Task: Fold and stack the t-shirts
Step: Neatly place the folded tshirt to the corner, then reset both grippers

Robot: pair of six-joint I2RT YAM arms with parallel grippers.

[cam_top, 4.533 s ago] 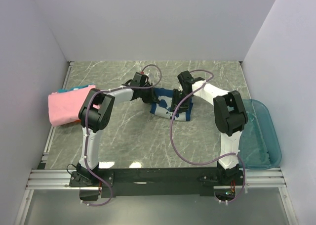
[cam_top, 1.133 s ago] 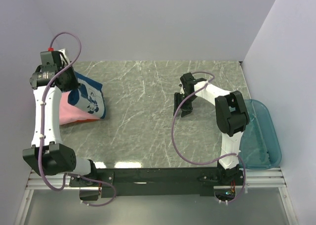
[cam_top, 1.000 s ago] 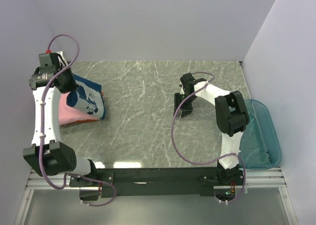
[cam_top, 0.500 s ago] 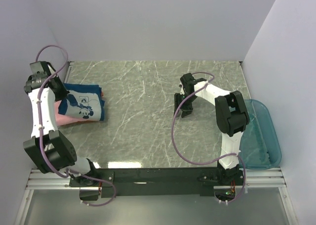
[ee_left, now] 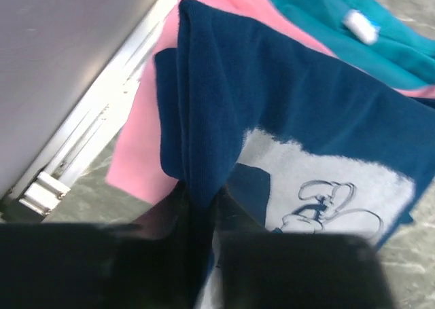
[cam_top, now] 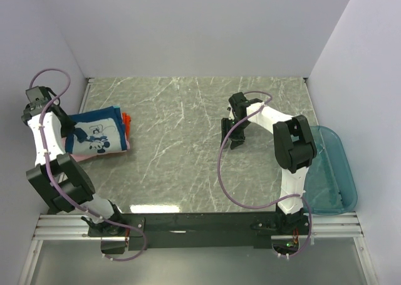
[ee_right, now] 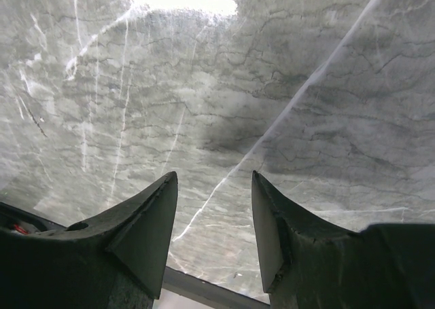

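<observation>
Inspection from the overhead camera: the left gripper (cam_top: 71, 134) sat at the table's far left edge, close against the side wall (cam_top: 25, 59). The navy t-shirt (cam_top: 100, 129), folded with its white print upward, lay just to that gripper's right, resting on the pink t-shirt (cam_top: 84, 152). A strip of an orange t-shirt (cam_top: 126, 118) showed past the pile's far right corner. The right gripper (cam_top: 234, 141) hung well apart from the pile, over the bare marble table (cam_top: 175, 166). The teal tub (cam_top: 329, 172) stood farther to its right, beyond the table edge.

Left wrist camera: the jaws stood narrow, pinching a folded edge of the navy t-shirt between them. Pink cloth spread to the left of the pinched fold, and a teal t-shirt (ee_left: 326, 17) lay ahead of the hand, under the others. A metal rail (ee_left: 75, 159) and the wall crowded the hand's left side.

Right wrist camera: the fingers stood wide apart with nothing between them. Only veined marble lay beneath and ahead.
</observation>
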